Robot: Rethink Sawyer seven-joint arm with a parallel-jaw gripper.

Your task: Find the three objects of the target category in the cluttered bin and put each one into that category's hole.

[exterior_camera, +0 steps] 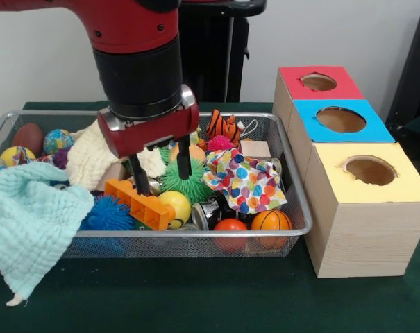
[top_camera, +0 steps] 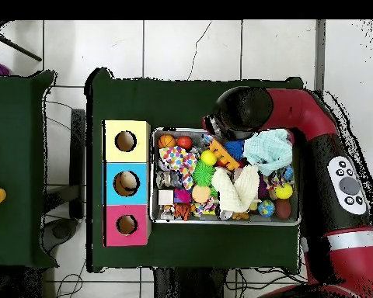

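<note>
The silver wire mesh bin (exterior_camera: 196,237) is full of toys and cloths; it also shows in the overhead view (top_camera: 154,177). My gripper (exterior_camera: 161,172) hangs open and empty above the bin. Its two black fingers (exterior_camera: 184,161) straddle the spot above a green spiky ball (exterior_camera: 187,184) and an orange toy brick (exterior_camera: 137,202). A yellow ball (exterior_camera: 176,205) lies just in front. Beside the bin stand three boxes with round holes: red (exterior_camera: 317,83), blue (exterior_camera: 341,119), yellow (exterior_camera: 369,171). In the overhead view the arm's black wrist (top_camera: 240,115) hides the gripper.
In the bin lie a polka-dot cloth (exterior_camera: 244,182), a small basketball (exterior_camera: 271,220), an orange ball (exterior_camera: 230,226), a blue spiky ball (exterior_camera: 109,215), a tiger toy (exterior_camera: 223,127) and a cream cloth (exterior_camera: 91,156). A mint cloth (exterior_camera: 32,222) hangs over the bin's front rim.
</note>
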